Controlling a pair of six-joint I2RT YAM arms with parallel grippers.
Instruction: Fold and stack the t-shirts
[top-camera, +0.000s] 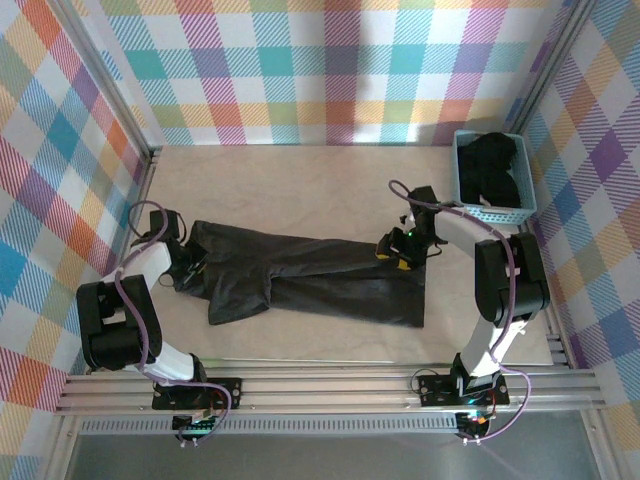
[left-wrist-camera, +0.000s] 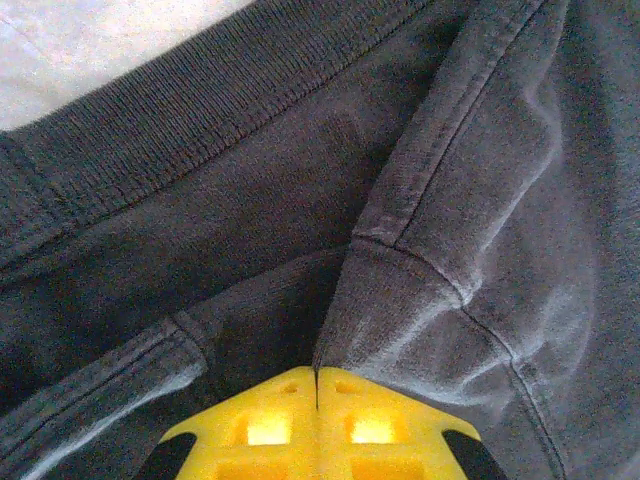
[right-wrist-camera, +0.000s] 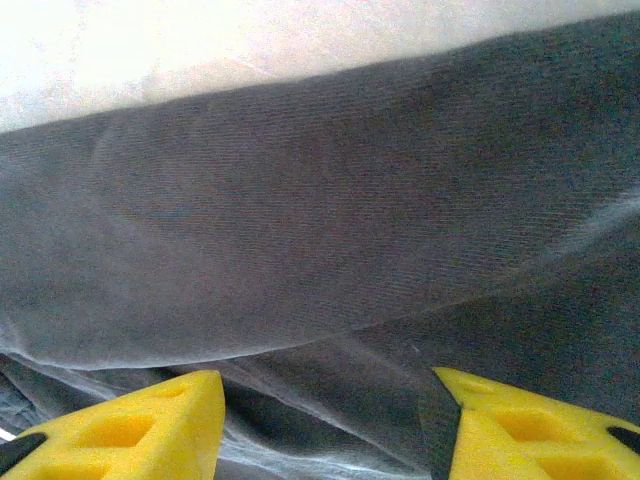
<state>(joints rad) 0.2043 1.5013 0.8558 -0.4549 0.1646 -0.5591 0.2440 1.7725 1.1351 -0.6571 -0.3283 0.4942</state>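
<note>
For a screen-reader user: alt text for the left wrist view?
The yellow left pincer, shut, pinches a fold of a dark charcoal soft-cloth t-shirt; a ribbed band and stitched seams cross it, with pale tabletop at upper left.

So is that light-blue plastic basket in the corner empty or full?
Not empty: the light-blue plastic lattice basket holds crumpled black cloth that fills most of it.

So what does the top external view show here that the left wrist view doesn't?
Top external: the whole t-shirt spread out, left arm and right arm at its ends, and the light-blue basket of dark clothes far right. Left wrist: a ribbed band, a stitched seam, and the left jaws shut on a pinched fold. Both: the dark t-shirt and pale table.
</note>
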